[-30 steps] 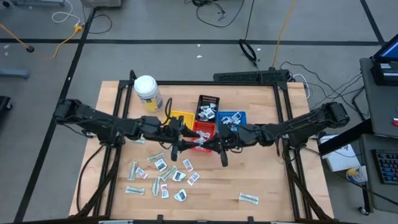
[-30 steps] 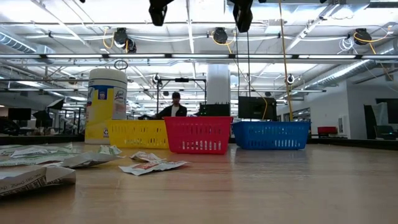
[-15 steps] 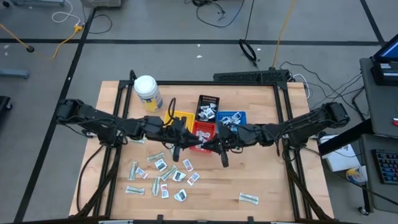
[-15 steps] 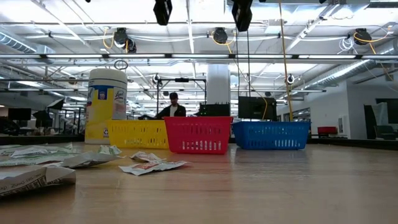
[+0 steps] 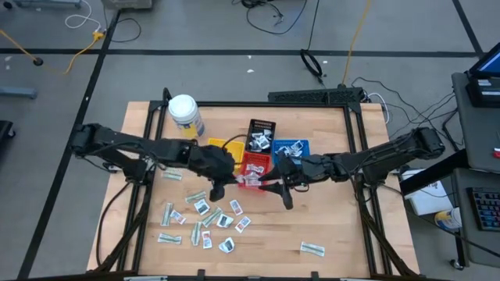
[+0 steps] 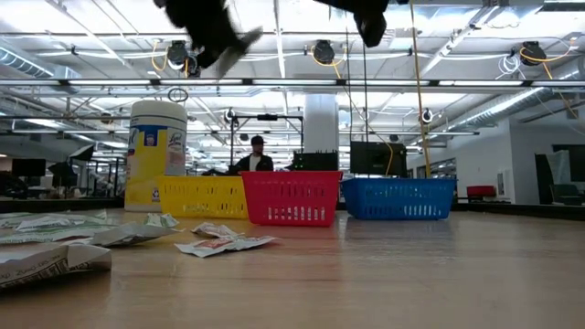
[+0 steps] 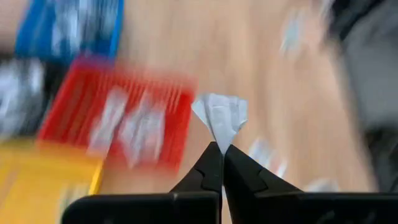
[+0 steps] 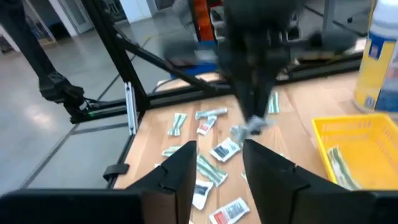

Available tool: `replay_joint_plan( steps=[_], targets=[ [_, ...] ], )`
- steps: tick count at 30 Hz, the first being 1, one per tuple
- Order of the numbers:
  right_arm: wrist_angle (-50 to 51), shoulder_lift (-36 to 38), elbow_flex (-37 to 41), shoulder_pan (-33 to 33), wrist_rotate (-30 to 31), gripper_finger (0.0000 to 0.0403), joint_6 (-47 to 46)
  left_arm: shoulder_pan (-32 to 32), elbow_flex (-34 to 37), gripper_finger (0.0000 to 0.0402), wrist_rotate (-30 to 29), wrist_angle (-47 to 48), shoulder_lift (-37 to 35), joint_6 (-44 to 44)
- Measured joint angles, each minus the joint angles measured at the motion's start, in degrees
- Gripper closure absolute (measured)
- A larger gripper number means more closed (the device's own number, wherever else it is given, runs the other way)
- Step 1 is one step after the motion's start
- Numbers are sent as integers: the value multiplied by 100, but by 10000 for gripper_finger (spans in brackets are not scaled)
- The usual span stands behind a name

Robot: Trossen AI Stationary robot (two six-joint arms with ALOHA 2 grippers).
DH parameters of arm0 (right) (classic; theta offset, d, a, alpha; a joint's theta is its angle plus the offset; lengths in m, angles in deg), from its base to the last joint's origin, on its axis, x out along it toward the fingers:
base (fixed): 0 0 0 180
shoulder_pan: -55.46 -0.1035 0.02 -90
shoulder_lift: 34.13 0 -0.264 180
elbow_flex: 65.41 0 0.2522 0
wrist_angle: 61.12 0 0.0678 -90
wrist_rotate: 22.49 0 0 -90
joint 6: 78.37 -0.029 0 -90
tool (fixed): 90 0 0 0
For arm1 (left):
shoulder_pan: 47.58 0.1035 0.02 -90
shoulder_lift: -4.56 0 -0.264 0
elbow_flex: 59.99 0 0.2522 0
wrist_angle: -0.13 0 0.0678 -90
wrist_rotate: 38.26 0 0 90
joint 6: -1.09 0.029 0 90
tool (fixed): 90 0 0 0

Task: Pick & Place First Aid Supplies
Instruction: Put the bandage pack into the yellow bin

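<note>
Holding a white packet [image 7: 219,115] by its lower edge in the left gripper [image 7: 222,149], fingers pressed together on it, in the air near the red tray [image 7: 124,65]. Only a thin pinch at the very tips, so likely to slip: best moved slowly, without swinging. Should go over the tray of its own kind before letting go; cannot tell the print from here, so cannot say which tray. Worth lowering close to the tray's rim before parting the fingers, since so light a packet could flutter out. Keeping clear of the right gripper [image 8: 219,146], which hangs close by over the table with fingers apart and nothing between them.

Four trays in a cluster at mid-table:
- red, with a few white slips inside
- blue [image 5: 303,144], with white packets
- black [image 5: 262,124], with white packets heaped at its near end
- yellow [image 5: 223,145], with at least one green-grey wrapper [image 8: 339,162]

Beside them, a jar [image 5: 183,109], lid on. Many packets [image 5: 203,218] left loose on the table, one more [image 5: 312,249] lying well apart.
</note>
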Motion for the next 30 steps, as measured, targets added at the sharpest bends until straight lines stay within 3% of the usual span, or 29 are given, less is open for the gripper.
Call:
replay_joint_plan(
  steps=[7,13,23,30],
  targets=[
    [-115,300,-2,-13,11,267,456,436,-1020,400,-58,2788,464,610],
    [-121,552,7,-13,17,266,873,646,-1753,401,-427,3926,1050,1181],
    [-186,689,0,-22,22,266,930,1201,-2115,401,-1522,4122,1975,2289],
    [-216,693,0,-22,20,266,921,1553,-2109,401,-1734,3514,2611,2704]
  ],
)
